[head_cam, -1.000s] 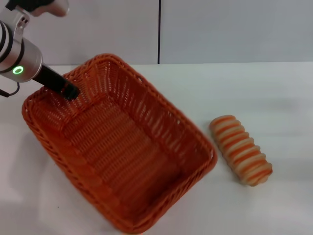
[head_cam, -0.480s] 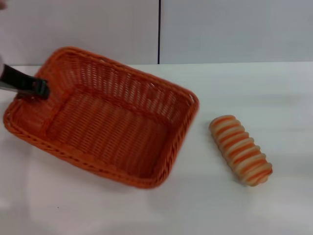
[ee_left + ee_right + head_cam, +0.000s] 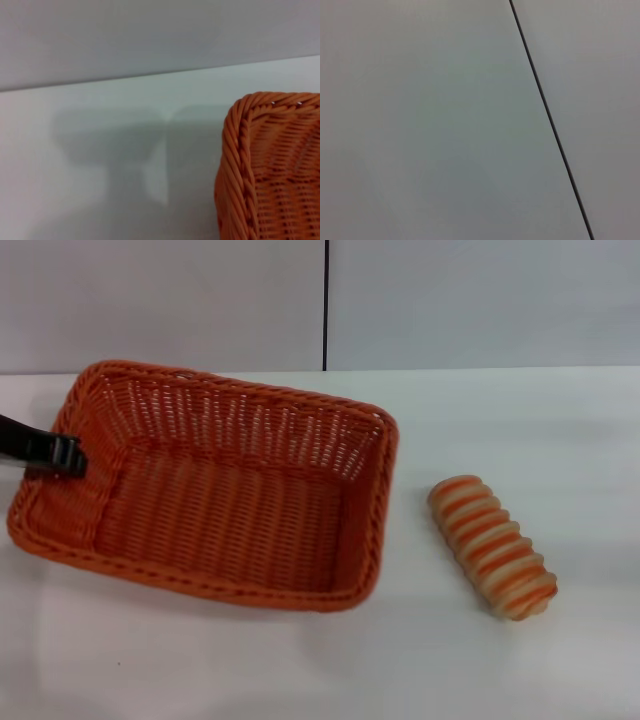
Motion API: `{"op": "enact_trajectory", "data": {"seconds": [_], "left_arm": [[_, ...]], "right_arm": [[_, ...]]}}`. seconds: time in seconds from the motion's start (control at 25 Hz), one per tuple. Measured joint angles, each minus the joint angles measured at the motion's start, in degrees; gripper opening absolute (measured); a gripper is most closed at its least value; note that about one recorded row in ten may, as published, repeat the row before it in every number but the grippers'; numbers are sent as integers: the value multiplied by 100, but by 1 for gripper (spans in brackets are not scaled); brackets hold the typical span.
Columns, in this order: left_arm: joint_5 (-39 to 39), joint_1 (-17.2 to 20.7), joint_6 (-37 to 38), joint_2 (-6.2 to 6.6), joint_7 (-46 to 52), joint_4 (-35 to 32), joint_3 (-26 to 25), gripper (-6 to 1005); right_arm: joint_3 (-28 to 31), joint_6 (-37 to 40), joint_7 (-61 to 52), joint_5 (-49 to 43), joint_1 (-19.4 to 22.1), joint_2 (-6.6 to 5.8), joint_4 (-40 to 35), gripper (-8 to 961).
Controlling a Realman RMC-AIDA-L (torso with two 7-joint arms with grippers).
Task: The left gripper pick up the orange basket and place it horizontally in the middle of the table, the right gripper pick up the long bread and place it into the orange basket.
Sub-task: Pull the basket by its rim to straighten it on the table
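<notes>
At the left of the frame, the left gripper (image 3: 68, 456) pinches the rim of the orange basket (image 3: 215, 490). The long bread (image 3: 492, 545) looks soft; grab its middle.

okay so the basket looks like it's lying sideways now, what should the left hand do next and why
Probably open and back off. The basket lies lengthwise across the table, flat by the look of it, with the left hand at its left rim. The bread waits on the table to its right; the right hand is out of view.

A pale grey wall (image 3: 480, 300) with a thin dark vertical seam (image 3: 325, 305) rises behind.
</notes>
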State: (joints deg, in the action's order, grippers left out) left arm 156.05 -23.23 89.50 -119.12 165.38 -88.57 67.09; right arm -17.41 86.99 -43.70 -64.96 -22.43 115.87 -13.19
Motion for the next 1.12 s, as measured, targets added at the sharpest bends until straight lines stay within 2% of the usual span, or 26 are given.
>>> {"op": "enact_trajectory", "data": {"seconds": [0.12,0.4,0.72,1.12], "left_arm": [[-291,327,99,-2,7,-311,118,157],[-838,884,9,-5,7,-439,325,146],[-986,969,-90,-5,-11,-473,548,155],[-1037,865,-155,28,-27,-272,432,180]], "right_arm": [[-28,7,-18,-11,-14,-20,0,609],[-53,46,-25,-33,-22,-21,17,609],[-134,55,-29,-39,-11,-2,7,610],[-189,49,-32,-40,-7,-15,6,610]]}}
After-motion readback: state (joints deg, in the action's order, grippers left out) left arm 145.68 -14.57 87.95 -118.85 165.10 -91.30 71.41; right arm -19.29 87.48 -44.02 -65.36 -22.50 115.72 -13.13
